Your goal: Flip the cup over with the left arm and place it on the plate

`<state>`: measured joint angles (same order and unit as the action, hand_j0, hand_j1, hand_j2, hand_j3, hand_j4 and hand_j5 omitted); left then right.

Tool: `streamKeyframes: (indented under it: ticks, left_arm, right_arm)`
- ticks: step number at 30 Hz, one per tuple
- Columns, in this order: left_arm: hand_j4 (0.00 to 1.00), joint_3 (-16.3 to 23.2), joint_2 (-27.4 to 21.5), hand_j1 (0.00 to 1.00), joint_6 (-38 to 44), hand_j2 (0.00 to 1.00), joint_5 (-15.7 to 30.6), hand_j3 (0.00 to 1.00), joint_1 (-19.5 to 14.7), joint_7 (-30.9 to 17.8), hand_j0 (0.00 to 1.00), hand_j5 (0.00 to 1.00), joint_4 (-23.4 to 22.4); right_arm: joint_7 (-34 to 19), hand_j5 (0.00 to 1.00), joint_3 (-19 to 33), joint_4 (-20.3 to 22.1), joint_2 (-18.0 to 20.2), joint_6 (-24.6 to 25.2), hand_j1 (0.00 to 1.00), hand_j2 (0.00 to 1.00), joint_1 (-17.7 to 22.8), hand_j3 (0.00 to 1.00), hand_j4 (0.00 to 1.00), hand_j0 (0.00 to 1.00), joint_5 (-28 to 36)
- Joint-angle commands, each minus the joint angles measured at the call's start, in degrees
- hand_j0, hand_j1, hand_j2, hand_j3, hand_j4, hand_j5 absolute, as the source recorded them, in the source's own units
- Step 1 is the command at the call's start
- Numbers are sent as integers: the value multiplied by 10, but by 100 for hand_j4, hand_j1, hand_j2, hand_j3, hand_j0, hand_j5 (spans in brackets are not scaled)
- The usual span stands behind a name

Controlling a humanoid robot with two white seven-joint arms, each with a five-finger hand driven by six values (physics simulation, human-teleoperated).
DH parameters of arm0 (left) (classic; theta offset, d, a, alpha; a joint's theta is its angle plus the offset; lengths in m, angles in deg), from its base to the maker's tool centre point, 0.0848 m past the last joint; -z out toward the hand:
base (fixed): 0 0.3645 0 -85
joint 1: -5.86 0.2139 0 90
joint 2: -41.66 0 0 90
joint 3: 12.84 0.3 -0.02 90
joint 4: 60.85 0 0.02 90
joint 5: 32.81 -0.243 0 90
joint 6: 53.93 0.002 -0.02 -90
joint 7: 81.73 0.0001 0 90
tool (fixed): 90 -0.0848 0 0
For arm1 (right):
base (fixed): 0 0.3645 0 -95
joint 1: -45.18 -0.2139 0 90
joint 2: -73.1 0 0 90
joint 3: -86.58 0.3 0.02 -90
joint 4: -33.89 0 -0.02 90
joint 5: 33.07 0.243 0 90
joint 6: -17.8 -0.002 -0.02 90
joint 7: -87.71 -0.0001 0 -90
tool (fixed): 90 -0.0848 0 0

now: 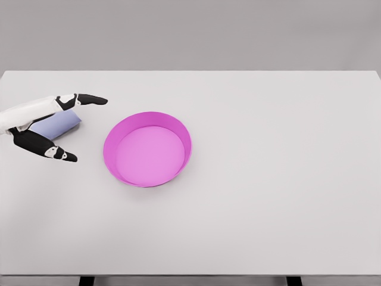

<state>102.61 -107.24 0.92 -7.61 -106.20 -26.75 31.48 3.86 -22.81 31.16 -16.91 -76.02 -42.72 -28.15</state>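
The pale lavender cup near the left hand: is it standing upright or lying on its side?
The pale lavender cup lies on its side on the white table, between the spread fingers of the left hand.

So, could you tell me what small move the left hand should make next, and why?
Probably close the fingers around the pale blue cup. The left hand straddles the cup, which lies on its side left of the magenta plate, but the fingers look spread, so no firm grasp shows yet.
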Motion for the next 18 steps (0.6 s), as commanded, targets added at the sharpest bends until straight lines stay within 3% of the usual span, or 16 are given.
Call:
streamKeyframes:
  ticks: [1, 10, 13, 15, 18]
  left_arm:
    - [100, 0, -1, 100, 1, 100, 5, 100, 0, 0, 100, 100, 0]
    - [100, -1, 7, 100, 1, 100, 11, 100, -6, 0, 100, 100, -22]
    - [100, -1, 7, 100, 1, 100, 56, 100, -8, 0, 100, 100, -22]
    - [100, -2, 10, 100, 1, 100, 59, 100, -9, 0, 100, 100, -20]
    - [100, -1, 11, 100, 129, 100, 49, 100, -3, 0, 100, 100, 18]
  right_arm:
    - [-1, 100, 1, 0, 0, 0, 100, 100, 0, 100, 100, 100, 0]
    - [0, 100, 1, -1, 0, 0, 100, 100, 0, 100, 100, 100, 0]
    - [0, 100, 1, -1, 0, 0, 100, 100, 0, 100, 100, 100, 0]
    - [0, 100, 1, -1, 0, 0, 100, 100, 0, 100, 100, 100, 1]
    - [0, 100, 1, -1, 0, 0, 100, 100, 0, 100, 100, 100, 0]
